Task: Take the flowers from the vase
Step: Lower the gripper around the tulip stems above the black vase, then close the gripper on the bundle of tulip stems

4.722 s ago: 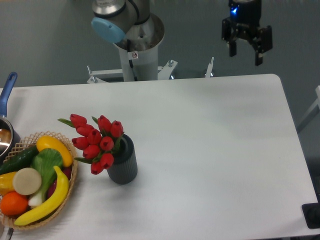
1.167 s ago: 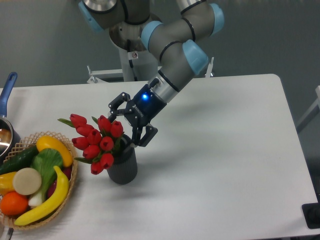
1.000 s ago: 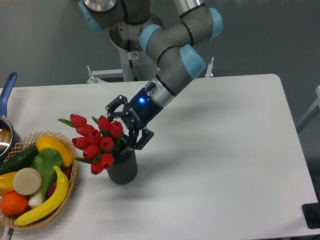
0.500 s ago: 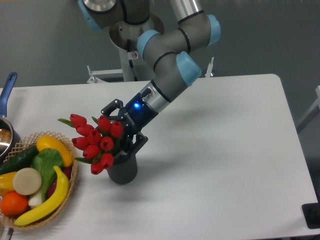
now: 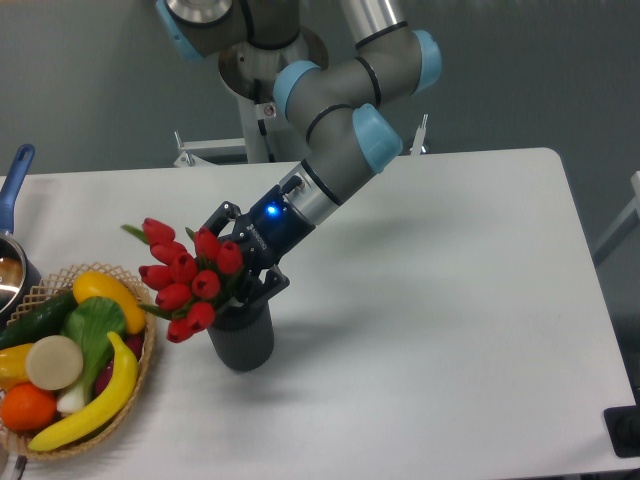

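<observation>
Tabletop point(image 5: 420, 300) is plain white against a grey wall. We see our gripper point(image 5: 243, 268) clamped on the flowers point(image 5: 184, 278), stems in the vase point(image 5: 241, 335), beside a wicker basket point(image 5: 140, 385).

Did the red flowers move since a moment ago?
Yes. The flowers have shifted a little left and up, closer to the basket, while the tool grips their stems above the vase.

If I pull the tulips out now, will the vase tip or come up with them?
Possibly. The vase is narrow and tall for its base, so a sideways pull could tip it. The flowers spread wider than its mouth and lean left; the gripper sits at the stems, so lift straight.
</observation>
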